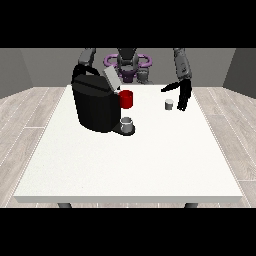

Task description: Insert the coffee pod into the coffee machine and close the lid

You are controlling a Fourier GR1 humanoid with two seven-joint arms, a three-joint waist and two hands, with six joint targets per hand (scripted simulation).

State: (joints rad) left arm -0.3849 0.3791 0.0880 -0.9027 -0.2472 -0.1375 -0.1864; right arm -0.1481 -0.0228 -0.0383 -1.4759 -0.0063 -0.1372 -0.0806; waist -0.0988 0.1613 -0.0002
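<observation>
Hovering hand beside coffee pod.

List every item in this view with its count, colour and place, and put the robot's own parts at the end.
table: one, white, fills the middle of the view.
coffee machine: one, black, on the table's left part, its grey lid raised.
cup: one, grey, on the machine's base at its front.
pod holder: one, red, part of the machine, above the cup.
coffee pod: one, light grey, on the table right of centre, beside the hand.
floor: wood-look grey planks around the table.
hand at the view's right: one, black, fingers pointing down just right of the pod, thumb spread towards the left.
hand at the view's left: hidden behind the machine.
</observation>
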